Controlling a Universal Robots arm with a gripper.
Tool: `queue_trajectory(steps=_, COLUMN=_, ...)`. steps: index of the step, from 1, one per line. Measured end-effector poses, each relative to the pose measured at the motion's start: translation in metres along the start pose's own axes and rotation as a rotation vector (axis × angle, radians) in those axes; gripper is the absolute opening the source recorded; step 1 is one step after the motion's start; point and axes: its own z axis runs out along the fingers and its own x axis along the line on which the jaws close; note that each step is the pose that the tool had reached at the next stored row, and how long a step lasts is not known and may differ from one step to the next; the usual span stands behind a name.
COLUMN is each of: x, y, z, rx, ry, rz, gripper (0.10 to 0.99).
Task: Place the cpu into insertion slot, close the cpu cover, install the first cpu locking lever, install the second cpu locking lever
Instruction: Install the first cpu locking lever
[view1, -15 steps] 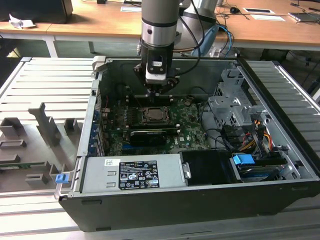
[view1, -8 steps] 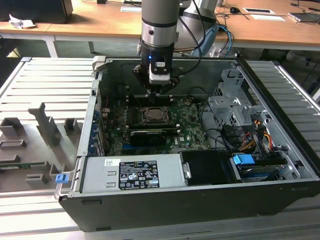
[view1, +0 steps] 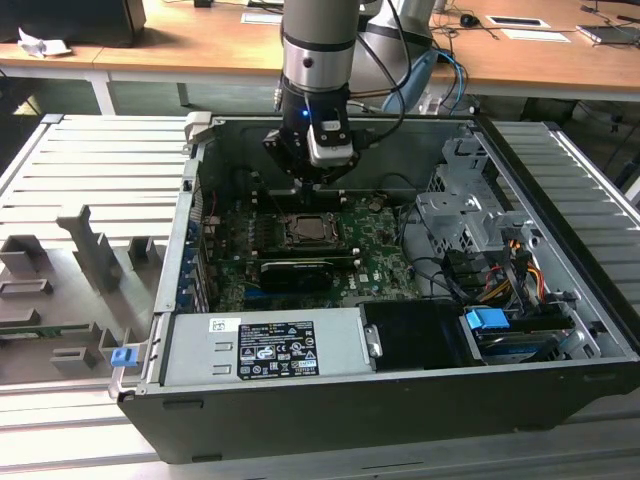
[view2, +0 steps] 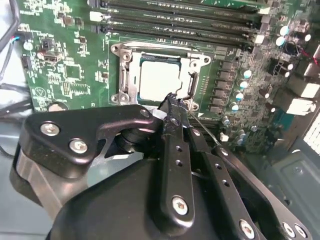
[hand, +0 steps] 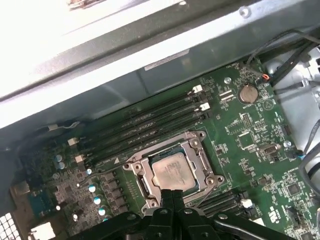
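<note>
Cpu (view2: 159, 80) noted lying in insertion slot (view2: 132, 75), just beyond fingertips, framed by cpu cover (view2: 160, 50). Judged light, stiff, fragile; best held by edges only. Gripper (view2: 172, 102) fingers seen pressed together at socket corner. Thin lever wire (view2: 202, 124) beside tips, not held.

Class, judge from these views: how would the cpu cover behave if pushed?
Probably fairly stiff yet bendable: the cpu cover is a thin metal frame. Likely slippery, being bare shiny metal. Unlikely to tip, lying flat around the cpu.
</note>
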Motion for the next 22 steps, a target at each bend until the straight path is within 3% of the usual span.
queue_trajectory(steps=5, x=0.0000, y=0.0000, z=0.0005, rx=0.001, ry=0.0017, rz=-0.120, gripper=0.106)
queue_trajectory(steps=8, x=0.0000, y=0.0000, z=0.0021, rx=0.002, ry=0.0034, rz=-0.252, gripper=0.106)
queue_trajectory(steps=15, x=0.0000, y=-0.0001, z=0.0034, rx=0.002, ry=0.0055, rz=-0.392, gripper=0.106)
queue_trajectory(steps=16, x=-0.0001, y=-0.0001, z=0.0035, rx=-0.002, ry=0.0063, rz=-0.410, gripper=0.106)
queue_trajectory(steps=19, x=0.0004, y=-0.0002, z=0.0036, rx=-0.032, ry=0.0104, rz=-0.439, gripper=0.106)
queue_trajectory(steps=22, x=0.0098, y=-0.0034, z=0.0046, rx=-0.036, ry=0.0094, rz=-0.435, gripper=0.106)
